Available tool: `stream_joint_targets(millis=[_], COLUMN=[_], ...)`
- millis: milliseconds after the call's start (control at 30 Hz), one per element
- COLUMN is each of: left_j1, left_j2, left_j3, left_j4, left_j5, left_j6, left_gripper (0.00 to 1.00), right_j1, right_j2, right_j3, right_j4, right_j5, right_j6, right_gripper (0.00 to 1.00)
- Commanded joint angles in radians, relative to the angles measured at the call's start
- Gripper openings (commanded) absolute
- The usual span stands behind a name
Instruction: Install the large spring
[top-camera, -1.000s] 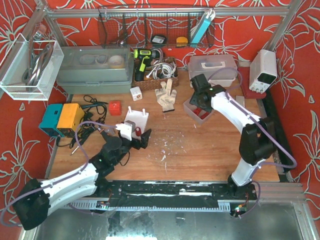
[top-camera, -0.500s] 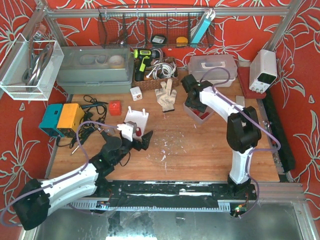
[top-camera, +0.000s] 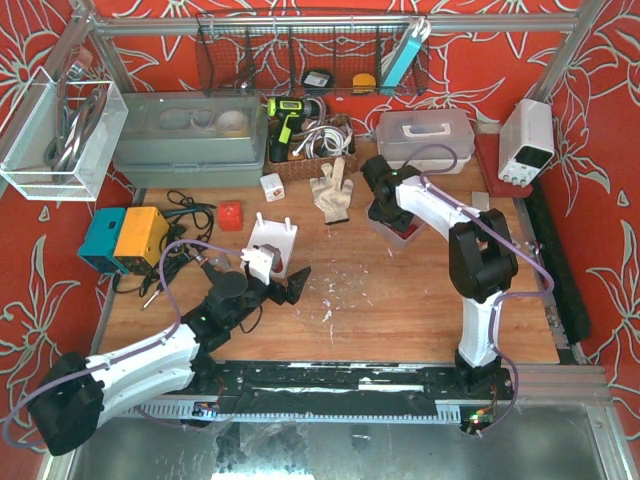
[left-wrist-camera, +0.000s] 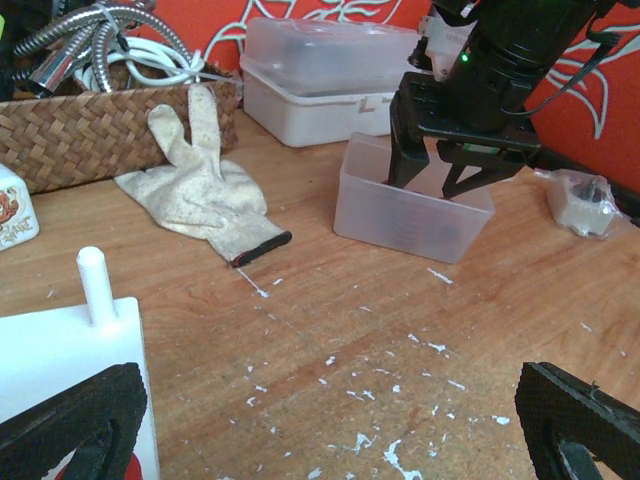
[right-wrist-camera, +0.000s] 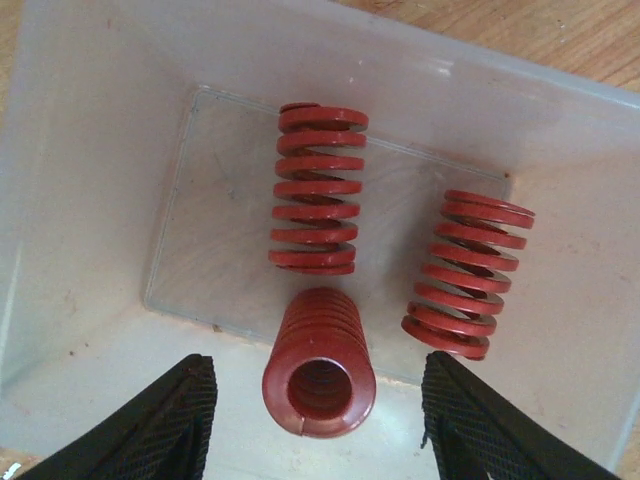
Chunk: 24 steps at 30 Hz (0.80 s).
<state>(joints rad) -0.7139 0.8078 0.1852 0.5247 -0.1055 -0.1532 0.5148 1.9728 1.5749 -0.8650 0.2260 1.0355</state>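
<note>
Cropping the fingers of the left end effector (left-wrist-camera: 320, 440) at the frame's lower edge, the left wrist view shows them spread wide, holding nothing, over the chip-flecked wooden bench (top-camera: 400, 300); red flowered walls (top-camera: 600, 90) stand behind. The frosted tub (left-wrist-camera: 410, 215) blurs its contents from outside. A glove (left-wrist-camera: 205, 190) lies near it. Inside the tub are three red springs (right-wrist-camera: 318, 190); the right end effector (left-wrist-camera: 430, 178), partly open, straddles the nearest spring (right-wrist-camera: 318, 365) without touching it.

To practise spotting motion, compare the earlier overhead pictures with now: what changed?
The right arm swung its elbow left and inward; the right gripper shifted slightly left, hanging open over the clear bin of red springs, nothing grasped. The left gripper edged slightly right, open. The peg fixture and glove stayed put.
</note>
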Motion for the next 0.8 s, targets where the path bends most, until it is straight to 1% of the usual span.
stream_joint_targets(millis=[0,267,400,533,567,667,767], left_j1=[-0.004,-0.005,-0.005,-0.004,-0.004,-0.005,-0.004], left_j2=[0.013,0.031,0.024,0.026,0.029,0.038,0.042], left_j3=[0.028,0.042,0.046,0.04,0.043,0.045,0.049], left_j4=[0.007,-0.007,-0.019,-0.012,-0.014,-0.014,-0.02], left_j5=[-0.01,-0.029,-0.038,-0.048,-0.048,-0.049,-0.053], left_j6=[0.015,0.018,0.023,0.026,0.026,0.027,0.029], left_gripper=[1.0,1.0,1.0,1.0,1.0,1.0,1.0], right_j1=[0.001,-0.002,-0.009,-0.027,-0.033,-0.038,-0.047], right_j2=[0.033,0.069,0.076,0.082,0.078,0.061,0.059], right_j3=[-0.002,-0.004,-0.018,-0.013,-0.014,-0.018,-0.019], right_j4=[0.001,0.016,0.037,0.038,0.04,0.049,0.064], right_j5=[-0.02,-0.033,-0.056,-0.091,-0.086,-0.052,-0.058], right_j6=[0.024,0.021,0.01,-0.018,-0.031,-0.05,-0.064], right_gripper=[0.59,0.55,0.5,0.35,0.33,0.22,0.15])
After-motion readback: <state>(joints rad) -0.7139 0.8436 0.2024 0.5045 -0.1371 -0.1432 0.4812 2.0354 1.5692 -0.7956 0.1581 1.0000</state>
